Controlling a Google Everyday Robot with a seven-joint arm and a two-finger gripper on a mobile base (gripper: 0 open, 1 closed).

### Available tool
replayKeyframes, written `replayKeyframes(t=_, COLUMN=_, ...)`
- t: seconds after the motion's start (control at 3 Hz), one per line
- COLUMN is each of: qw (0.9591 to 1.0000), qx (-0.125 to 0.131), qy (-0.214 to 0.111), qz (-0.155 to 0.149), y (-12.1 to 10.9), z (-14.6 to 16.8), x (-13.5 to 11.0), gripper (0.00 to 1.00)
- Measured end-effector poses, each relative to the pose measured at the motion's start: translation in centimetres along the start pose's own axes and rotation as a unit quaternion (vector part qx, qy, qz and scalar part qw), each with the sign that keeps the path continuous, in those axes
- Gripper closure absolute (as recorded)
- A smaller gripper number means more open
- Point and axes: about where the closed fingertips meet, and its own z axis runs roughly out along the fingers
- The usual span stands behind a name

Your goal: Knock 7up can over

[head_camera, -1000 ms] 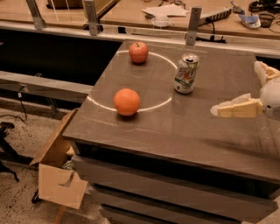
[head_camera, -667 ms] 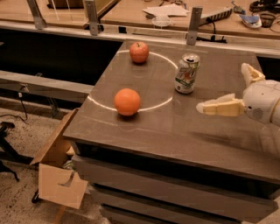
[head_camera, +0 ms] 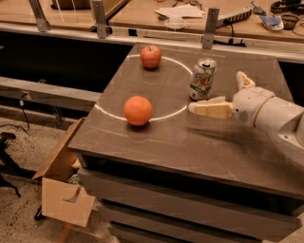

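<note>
The 7up can (head_camera: 203,79), silver-white with green and red markings, stands on the grey table (head_camera: 156,142) at the right edge of a white circle marked on it. My gripper (head_camera: 216,91) reaches in from the right at the end of a white arm. It is open. One cream finger (head_camera: 209,108) points left, just in front of the can's base. The other finger (head_camera: 244,80) sticks up to the right of the can. Whether the near finger touches the can I cannot tell.
An orange (head_camera: 138,110) sits on the near side of the circle and a red apple (head_camera: 151,56) on the far side. A cardboard box (head_camera: 64,190) lies on the floor at the table's left. A cluttered bench (head_camera: 142,14) runs behind.
My gripper has moved left across the table and now sits right beside the can. The can, the orange and the apple have stayed where they were.
</note>
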Motion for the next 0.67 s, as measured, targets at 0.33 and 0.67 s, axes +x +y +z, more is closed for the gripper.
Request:
replayKeyframes(t=0.33, qw=1.0000, qx=-0.006, qy=-0.004, qz=0.005, y=0.0, z=2.8, x=0.6, gripper=0.00)
replayKeyframes(t=0.67, qw=0.9998, qx=-0.013, qy=-0.014, qz=0.005, y=-0.3, z=6.1, x=0.7, gripper=0.26)
